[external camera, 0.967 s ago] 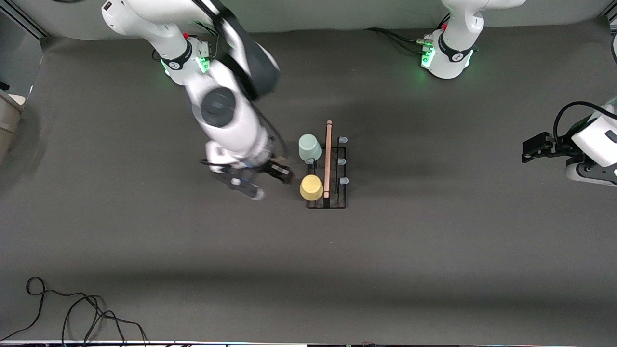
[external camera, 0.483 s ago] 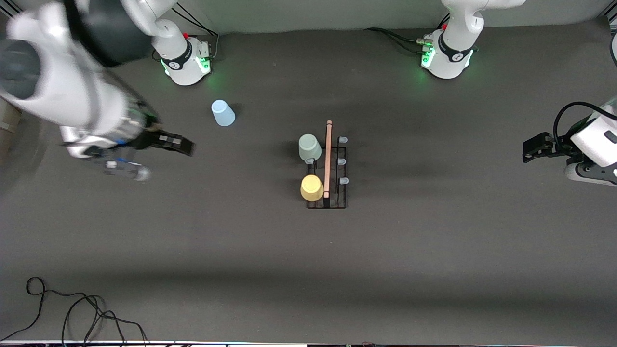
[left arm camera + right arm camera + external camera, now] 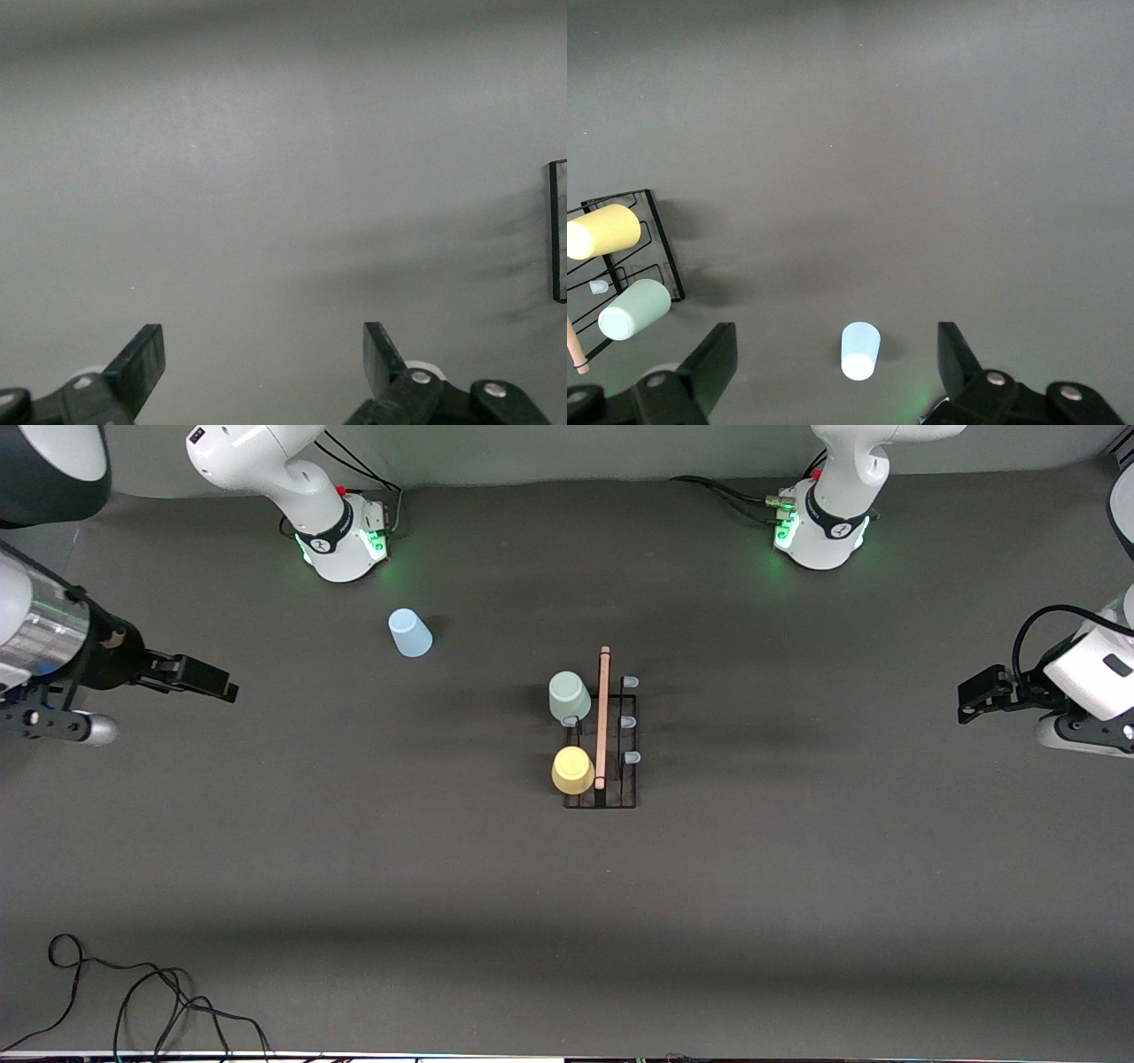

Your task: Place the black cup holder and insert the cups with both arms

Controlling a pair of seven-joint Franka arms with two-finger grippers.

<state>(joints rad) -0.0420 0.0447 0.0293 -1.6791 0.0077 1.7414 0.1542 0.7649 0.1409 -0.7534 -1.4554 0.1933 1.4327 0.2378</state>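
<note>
The black cup holder stands mid-table with its wooden rod along the top. A pale green cup and a yellow cup sit on pegs on its side toward the right arm's end. A light blue cup stands on the table near the right arm's base. My right gripper is open and empty, over the right arm's end of the table. Its wrist view shows the gripper, the blue cup and the holder. My left gripper is open and empty, and that arm waits at its own end.
The right arm's base and the left arm's base glow green along the table edge farthest from the front camera. Loose black cables lie at the near edge toward the right arm's end. Three bare pegs face the left arm's end.
My right arm has swung away from the holder to its own end of the table, leaving the yellow cup on its peg. The blue cup has come into view. The left arm barely moved.
</note>
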